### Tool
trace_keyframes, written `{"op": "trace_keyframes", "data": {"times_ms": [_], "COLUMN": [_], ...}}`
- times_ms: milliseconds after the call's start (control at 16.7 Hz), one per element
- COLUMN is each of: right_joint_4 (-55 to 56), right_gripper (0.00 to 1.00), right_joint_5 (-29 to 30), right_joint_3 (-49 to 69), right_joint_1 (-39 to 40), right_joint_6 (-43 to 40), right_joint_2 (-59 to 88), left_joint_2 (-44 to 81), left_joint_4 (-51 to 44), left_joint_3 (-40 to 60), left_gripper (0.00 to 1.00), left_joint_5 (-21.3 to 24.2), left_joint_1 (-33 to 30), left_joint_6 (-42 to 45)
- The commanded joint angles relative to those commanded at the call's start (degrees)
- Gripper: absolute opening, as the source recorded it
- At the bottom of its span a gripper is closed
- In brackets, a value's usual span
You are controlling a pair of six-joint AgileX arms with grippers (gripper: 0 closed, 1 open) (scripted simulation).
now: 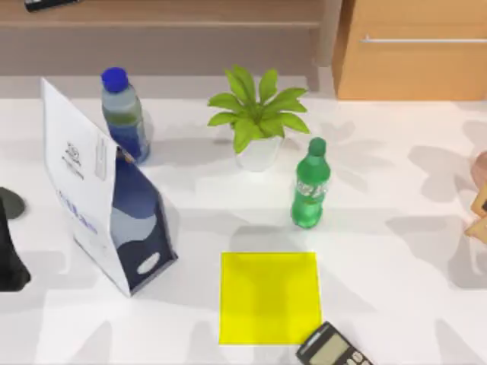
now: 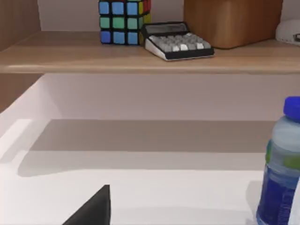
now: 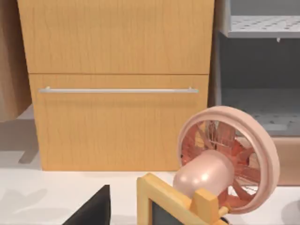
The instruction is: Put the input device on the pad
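Well, the input device [image 1: 9,204] lies at the left edge of the table [image 1: 403,304], just beside my left arm [image 1: 11,262] and well apart from the pad [image 1: 268,298]. Between them stands a white-and-blue carton [image 1: 106,198], and a calculator [image 1: 331,348] touches the pad's corner. Whether my left gripper [image 2: 93,210] or my right gripper [image 3: 93,210] is released or clenched, I cannot tell.

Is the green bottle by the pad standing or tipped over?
Standing. In the top view the green bottle has its cap above its body, behind the yellow pad.
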Motion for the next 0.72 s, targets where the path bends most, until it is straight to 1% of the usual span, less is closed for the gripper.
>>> {"op": "trace_keyframes", "data": {"times_ms": [180,360,540,720], "right_joint_4": [0.0,0.0,0.0,0.0], "right_gripper": [1.0,1.0,1.0,1.0], "right_joint_5": [0.0,0.0,0.0,0.0], "right_joint_3": [0.0,0.0,0.0,0.0], "right_joint_1": [0.0,0.0,0.0,0.0], "right_joint_6": [0.0,0.0,0.0,0.0], "right_joint_2": [0.0,0.0,0.0,0.0], "left_joint_2": [0.43,4.49,12.59,24.29], "left_joint_4": [-0.38,-3.81,-10.25,-18.84], "left_joint_3": [0.56,5.76,16.15,30.48], "left_gripper": [1.0,1.0,1.0,1.0], "left_joint_5": [-0.1,-0.8,-1.7,-2.48], "left_joint_1": [0.16,1.41,3.32,5.38], "left_joint_6": [0.55,5.71,16.12,31.5]}}
